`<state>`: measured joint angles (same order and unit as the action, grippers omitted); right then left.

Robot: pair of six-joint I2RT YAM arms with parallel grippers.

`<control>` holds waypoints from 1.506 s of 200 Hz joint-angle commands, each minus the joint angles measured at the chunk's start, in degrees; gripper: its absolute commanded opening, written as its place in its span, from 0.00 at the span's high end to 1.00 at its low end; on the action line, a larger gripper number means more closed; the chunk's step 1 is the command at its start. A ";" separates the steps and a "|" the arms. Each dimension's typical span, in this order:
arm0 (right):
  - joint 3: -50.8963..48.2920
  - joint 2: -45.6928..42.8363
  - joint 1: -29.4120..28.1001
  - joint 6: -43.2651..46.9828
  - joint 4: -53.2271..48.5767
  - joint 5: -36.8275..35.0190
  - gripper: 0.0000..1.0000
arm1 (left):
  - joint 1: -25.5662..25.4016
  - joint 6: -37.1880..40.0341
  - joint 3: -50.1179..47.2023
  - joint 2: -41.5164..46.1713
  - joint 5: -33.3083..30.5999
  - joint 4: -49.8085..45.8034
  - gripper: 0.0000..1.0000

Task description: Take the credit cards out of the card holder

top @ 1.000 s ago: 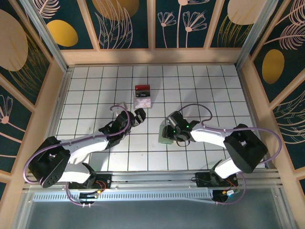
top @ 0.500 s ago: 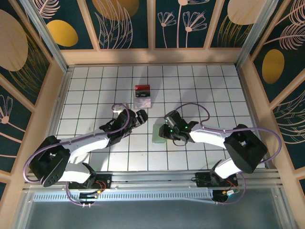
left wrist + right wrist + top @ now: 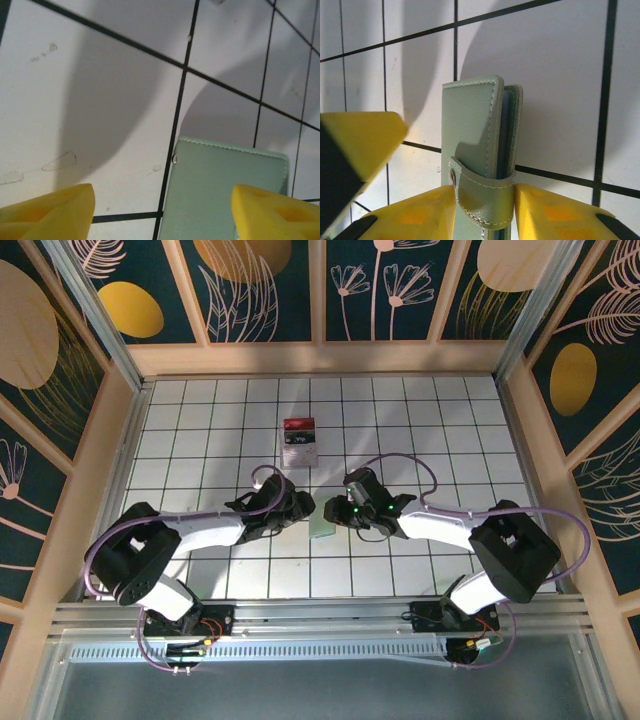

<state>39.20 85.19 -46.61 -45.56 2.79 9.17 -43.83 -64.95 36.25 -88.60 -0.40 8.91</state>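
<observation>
Right jaws: clenched on the pale green, stitched, soft bifold card holder point(image 3: 470, 130). In the right wrist view you see the right gripper point(image 3: 484, 202) with its yellow fingers point(image 3: 415, 210) pressed against both faces.
Holder's state: folded shut. Its green snap strap point(image 3: 482, 192) wraps across the open edge between the fingers, and a blue-grey lining shows in the slit.
Left jaws: released. In your left wrist view the left gripper point(image 3: 162, 215) has its yellow fingertips point(image 3: 50, 210) well apart, and a corner of the holder lies between them. You cannot tell whether either tip touches it.
Holder's place: near the middle of the white tiled table point(image 3: 200, 420), between the two grippers in the top view, where it reads as a pale sliver.
Arms: both reach inward from the near edge, heads almost meeting.
Farther out: a small red-topped block with a whitish base point(image 3: 299, 443) sits beyond the grippers, well apart from the holder.
</observation>
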 commanded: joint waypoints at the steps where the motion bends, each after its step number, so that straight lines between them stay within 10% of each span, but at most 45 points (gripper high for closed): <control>1: -1.47 0.48 -0.32 -1.01 4.03 3.05 0.63 | -0.11 -0.98 1.36 -1.17 2.20 1.88 0.46; 56: -2.54 0.89 0.47 -1.61 9.70 7.79 0.66 | -0.10 -1.40 1.38 -3.08 3.88 3.16 0.70; 136: -1.90 3.79 1.26 -2.78 12.97 10.61 0.67 | -0.11 -2.10 0.77 -2.46 3.63 3.75 0.75; 167: -1.24 4.54 1.26 -2.71 12.24 10.25 0.83 | -0.11 -2.36 0.75 -2.03 3.24 3.75 0.75; 200: -1.65 3.17 1.61 -2.27 11.41 9.47 1.00 | -0.11 -2.45 0.66 0.10 0.88 2.17 0.63; 301: -1.42 -7.45 7.35 6.04 10.30 12.66 1.00 | 0.68 5.43 -3.25 20.86 -12.32 2.35 0.01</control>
<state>36.64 81.23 -41.01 -43.79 12.49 18.63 -43.53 -63.26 35.22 -71.20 -10.28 8.01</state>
